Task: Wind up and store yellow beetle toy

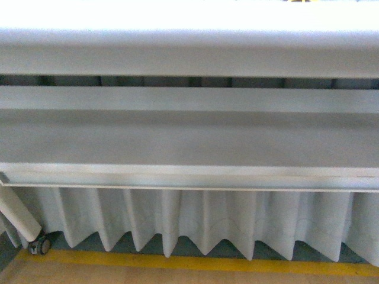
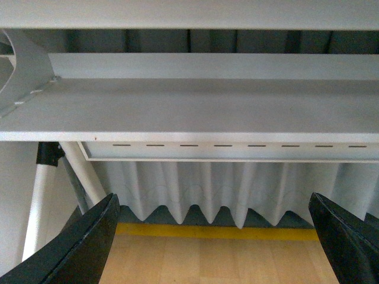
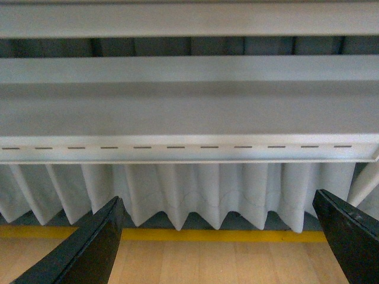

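Observation:
The yellow beetle toy is out of view in both wrist views; only a sliver of it shows at the top edge of the front view. My left gripper [image 2: 213, 222] is open, its two black fingers [image 2: 89, 242] spread wide with nothing between them, facing the underside of a grey table [image 2: 189, 112]. My right gripper [image 3: 219, 225] is open too, black fingertips [image 3: 95, 245] far apart and empty, facing the same table frame [image 3: 189, 112]. Neither gripper shows in the front view, which sees mainly the table's edge [image 1: 189, 174] and what is below it.
A pleated white curtain [image 1: 201, 222] hangs beneath the table. A yellow floor stripe [image 1: 195, 263] runs along the wooden floor [image 2: 213, 260]. A white leg with a caster wheel [image 1: 38, 244] stands at the lower left. White tubes [image 2: 41, 201] lean beside the left arm.

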Motion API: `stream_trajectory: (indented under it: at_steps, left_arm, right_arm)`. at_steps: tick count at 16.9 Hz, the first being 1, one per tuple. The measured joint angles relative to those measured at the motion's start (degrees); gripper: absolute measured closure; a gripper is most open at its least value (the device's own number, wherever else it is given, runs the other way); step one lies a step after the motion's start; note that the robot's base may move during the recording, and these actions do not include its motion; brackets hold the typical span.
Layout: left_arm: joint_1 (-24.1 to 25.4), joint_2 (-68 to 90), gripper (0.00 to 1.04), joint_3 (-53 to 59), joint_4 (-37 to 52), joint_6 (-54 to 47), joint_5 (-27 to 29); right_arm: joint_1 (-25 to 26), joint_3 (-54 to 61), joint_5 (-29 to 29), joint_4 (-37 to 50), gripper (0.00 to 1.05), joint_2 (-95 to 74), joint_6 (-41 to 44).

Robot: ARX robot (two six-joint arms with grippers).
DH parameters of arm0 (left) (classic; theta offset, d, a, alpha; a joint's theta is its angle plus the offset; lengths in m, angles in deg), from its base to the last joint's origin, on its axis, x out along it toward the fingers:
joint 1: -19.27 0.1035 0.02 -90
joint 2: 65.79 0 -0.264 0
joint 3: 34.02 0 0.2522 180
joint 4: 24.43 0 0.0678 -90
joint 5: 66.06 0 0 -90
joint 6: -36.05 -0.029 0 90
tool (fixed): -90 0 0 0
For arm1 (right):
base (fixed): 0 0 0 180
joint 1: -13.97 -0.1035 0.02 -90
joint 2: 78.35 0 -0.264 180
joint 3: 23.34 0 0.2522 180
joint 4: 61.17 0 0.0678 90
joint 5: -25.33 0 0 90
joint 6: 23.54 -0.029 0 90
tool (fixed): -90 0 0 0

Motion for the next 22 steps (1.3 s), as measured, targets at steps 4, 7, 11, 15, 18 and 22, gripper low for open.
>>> stream_trajectory:
  at_steps: [4, 7, 11, 15, 18, 22]
  left_arm:
    - [0.0, 0.0, 0.07, 0.0, -0.04, 0.0, -0.02]
    - [0.02, 0.0, 0.07, 0.0, -0.02, 0.02, -0.02]
    - [0.02, 0.0, 0.07, 0.0, 0.0, 0.02, -0.02]
    - [0.02, 0.0, 0.07, 0.0, -0.04, -0.02, -0.11]
    - [0.02, 0.0, 0.07, 0.0, -0.02, 0.0, -0.04]
    - [0.0, 0.0, 0.07, 0.0, 0.17, -0.02, -0.11]
  right_arm:
    - [0.0, 0.0, 0.0, 0.02, 0.07, -0.04, -0.02]
    - [0.0, 0.0, 0.02, 0.09, 0.07, -0.04, -0.02]
    - [0.0, 0.0, -0.07, 0.09, 0.07, -0.07, -0.04]
    - [0.0, 0.0, 0.02, 0.07, 0.07, -0.02, -0.04]
    - [0.0, 0.0, 0.0, 0.13, 0.07, -0.02, -0.07]
    - [0.0, 0.0, -0.04, 0.31, 0.07, -0.04, -0.22]
